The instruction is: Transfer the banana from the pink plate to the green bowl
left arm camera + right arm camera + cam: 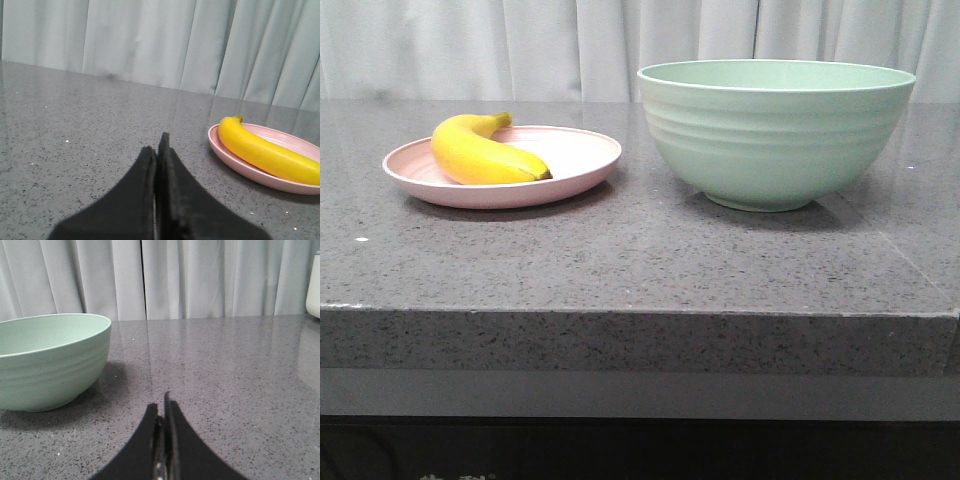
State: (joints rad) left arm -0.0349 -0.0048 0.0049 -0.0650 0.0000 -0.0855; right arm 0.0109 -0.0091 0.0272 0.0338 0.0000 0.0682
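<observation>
Still untouched, the banana (480, 152) lies on the plate (575, 150) beside the bowl (775, 130); light, firm, best gripped mid-curve. Both hands (158, 145) (163, 405) are pressed closed, empty.

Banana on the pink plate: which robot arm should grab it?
Probably the left. The closed left gripper sees the curved yellow banana on the round pale pink plate nearby; the right gripper faces only the mint-green bowl.

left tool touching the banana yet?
Apart. The left wrist view shows the left tool shut, with bare countertop between it and the banana on the pink plate.
</observation>
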